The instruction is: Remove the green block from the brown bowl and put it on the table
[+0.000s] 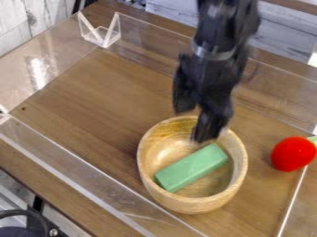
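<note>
The green block [192,168] lies flat in the brown bowl [158,145] — long axis running lower-left to upper-right. Above the bowl's far rim, the gripper [199,117] hangs with fingers spread, empty.

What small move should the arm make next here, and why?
Probably lower the open gripper straight onto the green block and close across its narrow width. The block lies flat and slantwise inside the bowl, untouched, and the jaws hang spread just above its upper right end, holding nothing.
</note>
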Motion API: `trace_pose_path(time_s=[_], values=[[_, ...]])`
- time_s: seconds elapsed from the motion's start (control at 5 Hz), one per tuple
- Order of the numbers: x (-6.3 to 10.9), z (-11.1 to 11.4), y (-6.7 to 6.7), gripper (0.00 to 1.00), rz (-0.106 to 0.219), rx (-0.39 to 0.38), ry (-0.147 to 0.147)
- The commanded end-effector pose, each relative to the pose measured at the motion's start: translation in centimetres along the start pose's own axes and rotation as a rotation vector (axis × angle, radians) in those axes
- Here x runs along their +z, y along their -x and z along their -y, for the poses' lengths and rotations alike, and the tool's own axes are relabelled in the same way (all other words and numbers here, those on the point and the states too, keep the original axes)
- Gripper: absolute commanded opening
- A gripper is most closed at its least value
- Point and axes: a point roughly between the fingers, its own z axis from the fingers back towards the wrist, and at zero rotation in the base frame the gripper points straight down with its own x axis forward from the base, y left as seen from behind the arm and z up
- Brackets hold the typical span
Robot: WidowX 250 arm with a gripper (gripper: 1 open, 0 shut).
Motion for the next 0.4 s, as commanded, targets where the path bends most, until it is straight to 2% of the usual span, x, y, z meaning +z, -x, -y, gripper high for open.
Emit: trace_pose_path(time_s=[0.0,0.2], values=[[-0.1,0.9,-0.5,1.0,0.059,-0.017,-0.01],[-1.1,1.7,-0.5,1.0,0.07,-0.03,-0.002]])
